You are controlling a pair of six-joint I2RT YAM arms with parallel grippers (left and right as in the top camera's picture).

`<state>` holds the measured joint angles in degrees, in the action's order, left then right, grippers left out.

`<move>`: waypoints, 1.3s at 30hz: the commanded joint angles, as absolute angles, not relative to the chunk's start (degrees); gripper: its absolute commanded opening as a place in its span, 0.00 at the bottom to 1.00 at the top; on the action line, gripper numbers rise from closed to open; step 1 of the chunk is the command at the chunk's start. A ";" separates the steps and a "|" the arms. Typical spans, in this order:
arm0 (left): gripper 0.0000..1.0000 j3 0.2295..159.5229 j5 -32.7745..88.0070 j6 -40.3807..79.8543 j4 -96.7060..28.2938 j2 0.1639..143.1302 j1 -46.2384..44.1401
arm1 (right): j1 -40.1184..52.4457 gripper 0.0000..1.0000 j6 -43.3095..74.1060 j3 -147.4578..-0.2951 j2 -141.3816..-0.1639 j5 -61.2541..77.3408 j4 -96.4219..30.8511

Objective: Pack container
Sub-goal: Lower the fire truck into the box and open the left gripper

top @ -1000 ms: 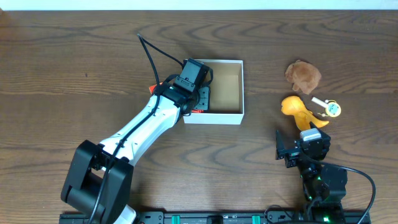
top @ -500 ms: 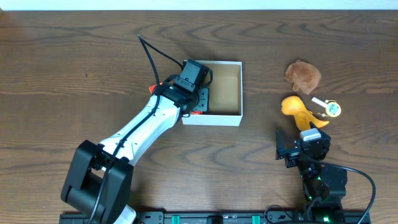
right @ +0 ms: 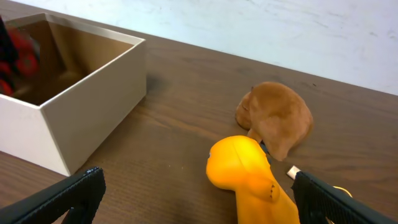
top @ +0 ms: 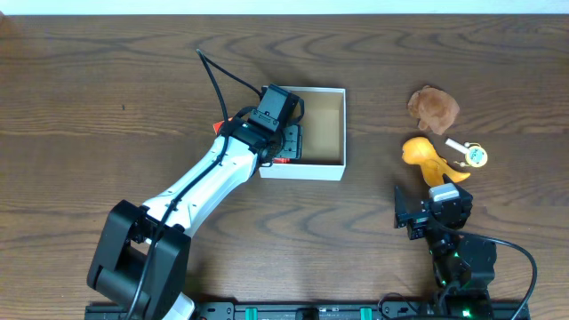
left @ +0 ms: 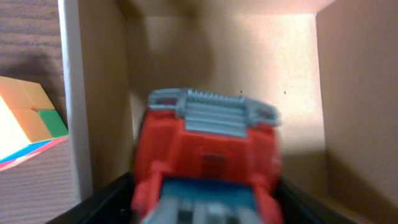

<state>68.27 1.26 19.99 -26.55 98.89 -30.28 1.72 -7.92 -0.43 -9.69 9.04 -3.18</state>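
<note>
Well, the wooden table [top: 107, 89] takes up nearly the whole overhead view. The container [top: 311, 169] stands a little above the centre of the frame, its tan inside open to the top. The left arm [top: 209, 182] reaches up from the lower left and ends over the container's left part.

The left gripper [top: 286, 142] is inside the box. In the left wrist view its dark fingers [left: 106, 199] are opening on both sides of a red toy truck [left: 208, 155], so I judge it is letting go of the truck, though the picture is blurred there. The truck is beside the left inner wall, and its long axis points away from the camera, toward the far wall. I cannot tell whether it touches the floor. The open floor lies ahead and to the right of the truck — the release depends on this.

The right gripper [right: 196, 186] waits at the lower right of the overhead frame, with its jaws wide apart and nothing between them. Just above it lies an orange toy [top: 425, 158], slanting from upper left to lower right. Further up is a brown plush [top: 433, 108], and a small white piece [top: 468, 153] lies just beside the orange toy. All three lie to the right of the container, so the right arm is the nearer one for them. A coloured cube [left: 28, 124] sits outside the container's left wall.
</note>
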 commanded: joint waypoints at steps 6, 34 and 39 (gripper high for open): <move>0.71 68.64 0.34 20.34 -26.48 98.87 -30.35 | 1.04 0.99 -7.31 -0.32 -9.39 9.43 -3.38; 0.06 72.99 0.99 14.81 -23.42 98.65 -36.38 | 1.04 0.99 -7.31 -0.32 -9.39 9.43 -3.36; 0.06 72.99 0.71 13.96 -20.93 101.12 -37.91 | 1.04 0.99 -7.31 -0.32 -9.39 9.43 -3.36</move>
<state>71.79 1.10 15.40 -21.50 98.87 -37.76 1.72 -7.92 -0.43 -9.69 9.06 -3.18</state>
